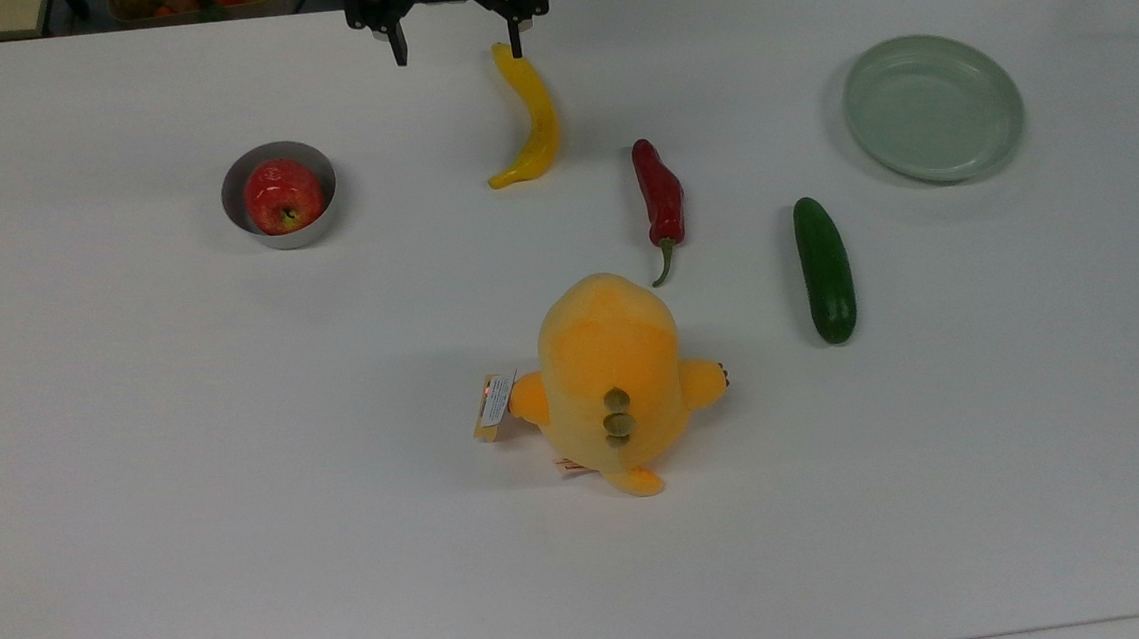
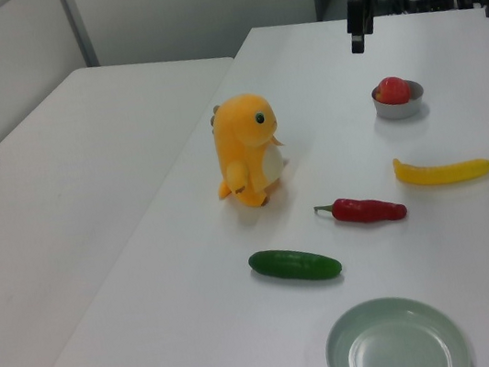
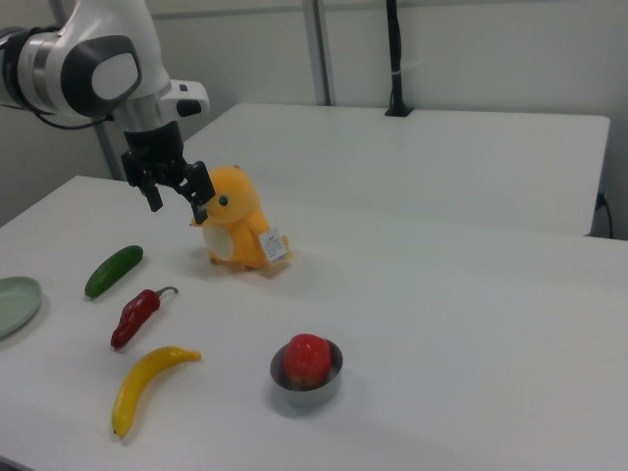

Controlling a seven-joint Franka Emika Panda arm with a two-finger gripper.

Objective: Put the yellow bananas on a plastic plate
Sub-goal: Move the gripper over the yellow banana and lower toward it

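Hanging above the white desk (image 1: 140, 490), the robot's hand (image 1: 455, 47) has its two dark fingers spread wide apart with nothing between them; in the right view it hovers in the air (image 3: 177, 196) in front of the plush toy, clear of the surface. The yellow banana (image 1: 530, 117) lies flat on the desk, and in the top view one finger's tip overlaps its upper end, though they do not touch. In the right view the banana (image 3: 142, 385) lies well below the hand. The pale green plastic plate (image 1: 933, 107) sits empty toward the top view's right, well apart from the banana, with a red chili pepper (image 1: 659, 198) and a dark green cucumber (image 1: 825, 270) lying between them. A fat yellow-orange plush toy (image 1: 612, 382) stands upright near the middle of the desk, a paper tag (image 1: 495, 403) at its side. Toward the top view's left, a small grey metal bowl (image 1: 238, 187) holds a red apple (image 1: 280, 194). In the left view the plate (image 2: 396, 346) is nearest the camera and the bowl (image 2: 400, 108) lies beyond the banana (image 2: 443, 172).
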